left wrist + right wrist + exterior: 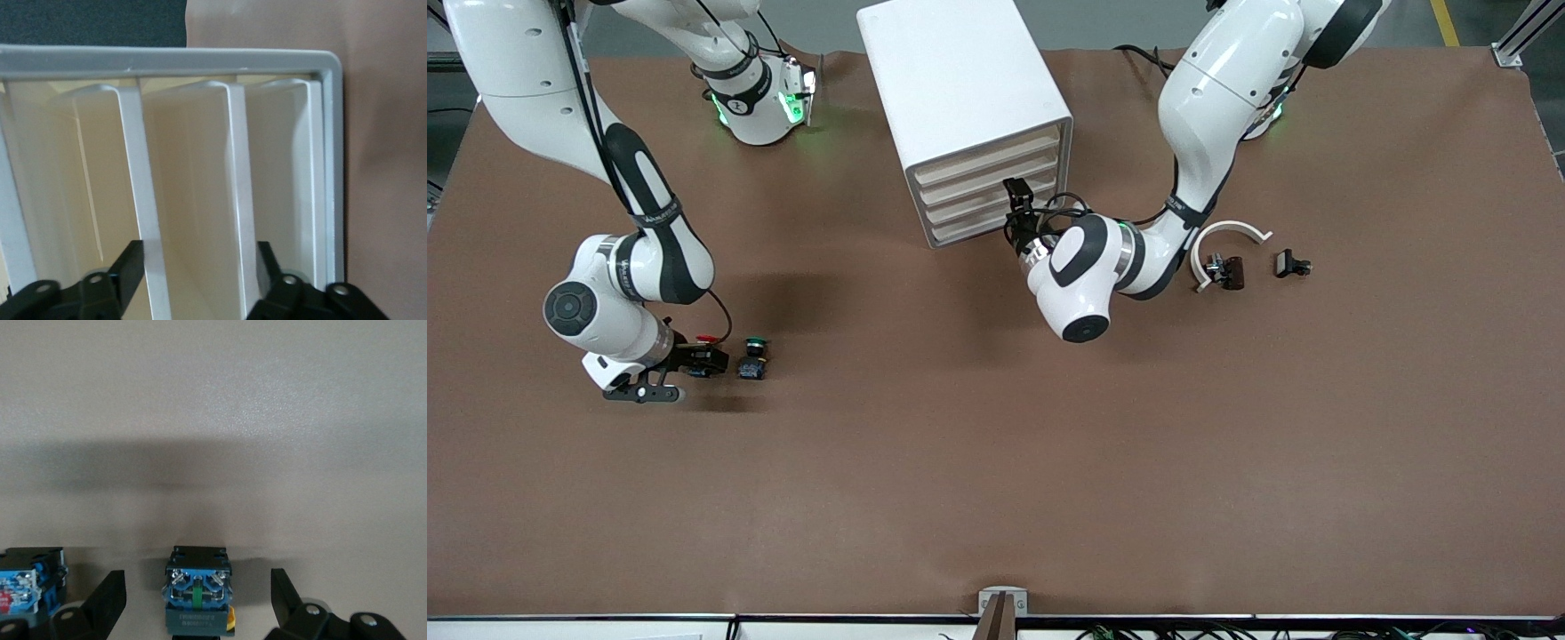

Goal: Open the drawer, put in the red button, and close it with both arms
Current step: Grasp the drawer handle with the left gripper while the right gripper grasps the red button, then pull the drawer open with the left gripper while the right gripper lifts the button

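Red button [707,340] lies toward the right arm's end, half hidden by the right gripper [720,360], whose jaws stand apart around it. Left gripper [200,267], jaws apart, faces a closed drawer [193,187]; which one, unclear.

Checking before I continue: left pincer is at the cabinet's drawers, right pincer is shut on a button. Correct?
No: the right pincer is open, its fingers apart either side of a button, as the right wrist view shows. The left pincer is at the cabinet's drawers.

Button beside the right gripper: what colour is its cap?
Green, on the button; clearest in the front view.
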Motion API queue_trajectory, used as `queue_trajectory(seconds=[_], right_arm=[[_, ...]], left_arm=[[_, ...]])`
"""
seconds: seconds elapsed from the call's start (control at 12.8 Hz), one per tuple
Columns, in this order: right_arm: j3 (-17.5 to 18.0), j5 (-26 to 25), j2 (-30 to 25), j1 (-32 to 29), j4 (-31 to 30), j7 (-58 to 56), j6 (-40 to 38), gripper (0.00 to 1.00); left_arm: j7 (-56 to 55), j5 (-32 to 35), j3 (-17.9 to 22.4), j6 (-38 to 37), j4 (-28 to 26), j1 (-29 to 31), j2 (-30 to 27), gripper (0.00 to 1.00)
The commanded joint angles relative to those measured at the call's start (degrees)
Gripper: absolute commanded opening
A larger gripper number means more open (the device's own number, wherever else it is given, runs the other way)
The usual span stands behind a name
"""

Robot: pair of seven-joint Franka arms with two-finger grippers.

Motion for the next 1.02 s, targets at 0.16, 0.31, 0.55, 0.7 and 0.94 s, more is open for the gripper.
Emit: queue_trajectory(seconds=[0.16, 0.31, 0.55, 0.7, 0.94], right_arm=[[0.0, -0.1, -0.1, -0.1, 0.0, 0.0, 0.1, 0.40], [0.0, -0.2, -0.1, -0.2, 0.1, 0.0, 0.0, 0.17], [0.0, -0.2, -0.1, -0.2, 0.3, 0.1, 0.0, 0.12], [0.0, -0.1, -0.2, -0.2, 0.6, 0.1, -0.2, 0.12], [0.1, -0.1, -1.6, -0.1, 1.8, 0.2, -5.5, 0.13]], left_arm=[[-3.8, -2.2, 0.4, -3.2, 2.8, -0.9, 0.6, 0.70], [-4.7, -2.3, 0.4, -4.0, 3.1, -2.0, 0.6, 0.67], [-4.7, -2.6, 0.5, -4.0, 3.1, -3.8, 1.3, 0.54], [-4.8, -2.4, 0.5, -4.0, 3.1, -3.9, 2.1, 0.41], [-4.7, -2.1, 0.6, -4.0, 3.2, -3.7, 2.1, 0.02]])
